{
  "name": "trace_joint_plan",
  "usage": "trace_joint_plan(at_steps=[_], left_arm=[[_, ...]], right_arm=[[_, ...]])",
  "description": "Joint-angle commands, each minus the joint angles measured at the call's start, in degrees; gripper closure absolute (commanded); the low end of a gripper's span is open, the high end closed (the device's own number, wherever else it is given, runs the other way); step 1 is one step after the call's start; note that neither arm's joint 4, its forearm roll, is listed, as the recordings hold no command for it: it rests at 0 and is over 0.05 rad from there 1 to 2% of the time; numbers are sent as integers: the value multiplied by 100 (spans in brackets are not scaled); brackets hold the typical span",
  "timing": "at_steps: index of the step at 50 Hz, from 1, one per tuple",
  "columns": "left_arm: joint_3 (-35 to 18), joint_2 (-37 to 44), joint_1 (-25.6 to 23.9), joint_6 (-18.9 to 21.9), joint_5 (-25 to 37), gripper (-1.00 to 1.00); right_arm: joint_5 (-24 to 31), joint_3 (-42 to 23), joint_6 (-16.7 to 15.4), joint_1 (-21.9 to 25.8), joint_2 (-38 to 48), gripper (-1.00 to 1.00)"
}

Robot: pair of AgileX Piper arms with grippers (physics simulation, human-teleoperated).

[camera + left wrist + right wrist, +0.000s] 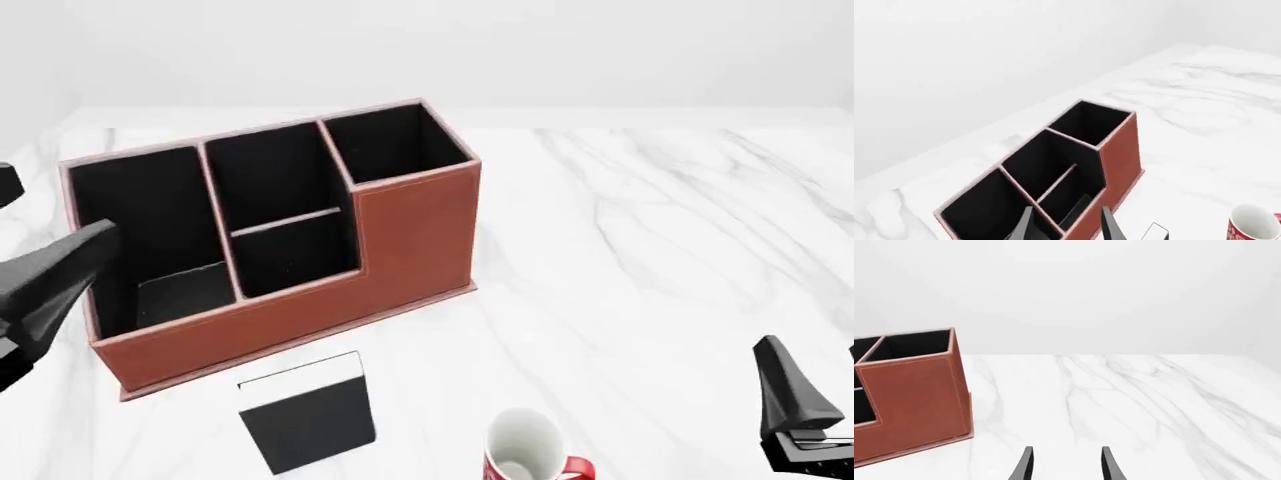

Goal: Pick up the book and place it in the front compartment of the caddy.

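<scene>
Front view: the caddy [287,290], reddish-brown with black lining and pale stitched rims, stood on the white marble table [641,230], left of centre. Its wide large cell lay at the left, the tall square cell at the far right end, and the front compartment [296,255] sat in the middle, shallow, behind the low brown outer wall and parted from the cell behind it by a thin low divider. The book [307,410] stood upright on the table just in front of the caddy's near wall, apart from it, its white strip of page edges on top. A red-and-white mug [525,448] stood near the book's right, not touching it.

Left gripper [1067,225]: positioned above the caddy's near portion, fingers parted with nothing between them. In the left wrist view a corner of the book and the mug appeared beyond the caddy's outer wall.

Right gripper [1066,465]: low over bare table, well to the right of the caddy, fingers likewise spread and empty.
</scene>
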Motion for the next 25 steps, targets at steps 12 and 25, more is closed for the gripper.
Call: trace_joint_plan(at_steps=[12, 25], left_arm=[[-1534, 2050, -1560, 391, 2112, -100], [-2100, 2739, -1634, 817, 2867, -100]], right_arm=[[-1, 3, -2, 0, -5, -100], [-1, 3, -2, 1, -5, -100]])
